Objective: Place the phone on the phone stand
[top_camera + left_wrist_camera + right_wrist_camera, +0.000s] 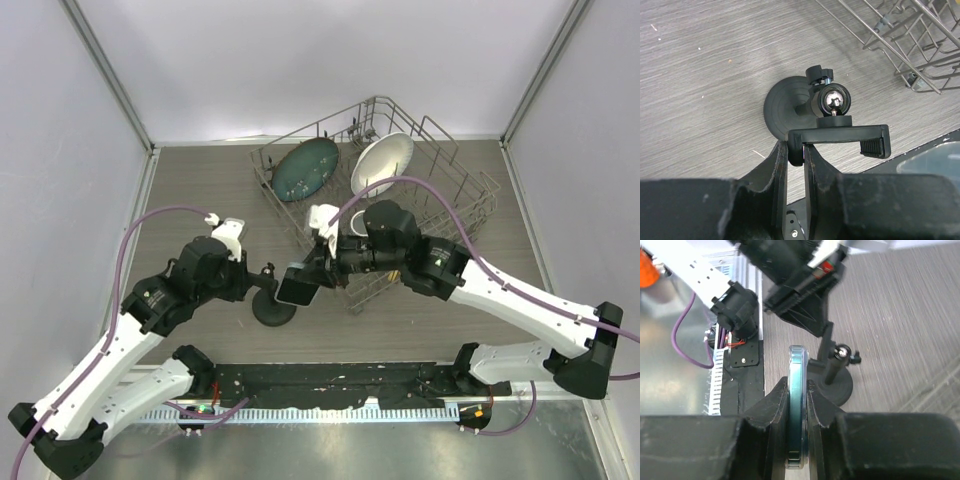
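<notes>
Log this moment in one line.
left end effector: shut on phone stand | right end effector: shut on phone | status: phone near stand, not yet seated

A wire dish rack is sitting at the back of the wood-grain desk, holding a teal plate and a white plate.

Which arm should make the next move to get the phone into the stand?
Right. The right fingers grip the phone edge-on beside the phone stand; the left fingers are clamped on its cradle, steadying it.
</notes>
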Tool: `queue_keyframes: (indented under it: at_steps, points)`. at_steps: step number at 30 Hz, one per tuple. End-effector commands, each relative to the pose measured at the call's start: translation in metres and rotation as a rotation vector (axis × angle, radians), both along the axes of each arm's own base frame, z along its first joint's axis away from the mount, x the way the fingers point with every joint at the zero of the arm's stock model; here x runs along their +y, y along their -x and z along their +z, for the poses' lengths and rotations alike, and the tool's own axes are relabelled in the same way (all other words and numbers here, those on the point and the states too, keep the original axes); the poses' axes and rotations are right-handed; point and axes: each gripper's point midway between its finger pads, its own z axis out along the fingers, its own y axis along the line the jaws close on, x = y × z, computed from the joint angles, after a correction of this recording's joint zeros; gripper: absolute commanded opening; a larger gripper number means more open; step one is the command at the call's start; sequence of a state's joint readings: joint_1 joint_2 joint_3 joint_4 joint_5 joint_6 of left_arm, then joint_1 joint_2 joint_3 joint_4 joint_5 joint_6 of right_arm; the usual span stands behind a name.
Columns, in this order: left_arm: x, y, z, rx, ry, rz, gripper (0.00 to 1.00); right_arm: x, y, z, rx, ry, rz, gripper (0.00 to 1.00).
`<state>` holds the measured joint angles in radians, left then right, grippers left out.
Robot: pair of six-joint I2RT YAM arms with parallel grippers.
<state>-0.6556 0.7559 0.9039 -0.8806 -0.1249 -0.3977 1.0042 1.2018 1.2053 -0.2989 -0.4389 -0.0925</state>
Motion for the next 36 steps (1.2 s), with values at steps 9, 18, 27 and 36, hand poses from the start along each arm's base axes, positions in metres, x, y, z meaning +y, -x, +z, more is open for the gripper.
queue_keyframes:
  at_steps: [9,18,27,36]
  points:
    - [-0.023,-0.013,0.034,-0.198,0.089,-0.137,0.00,0.059,0.070,0.024,-0.381,-0.053,0.483,0.01]
    - [-0.035,-0.001,0.035,-0.223,0.105,-0.275,0.00,0.091,0.069,-0.009,-0.560,0.045,0.655,0.01]
    - [-0.039,0.002,0.034,-0.239,0.106,-0.326,0.00,0.105,0.042,0.002,-0.587,0.009,0.724,0.01]
    - [-0.043,0.006,0.037,-0.249,0.128,-0.357,0.00,0.098,0.033,-0.002,-0.520,0.002,0.770,0.01]
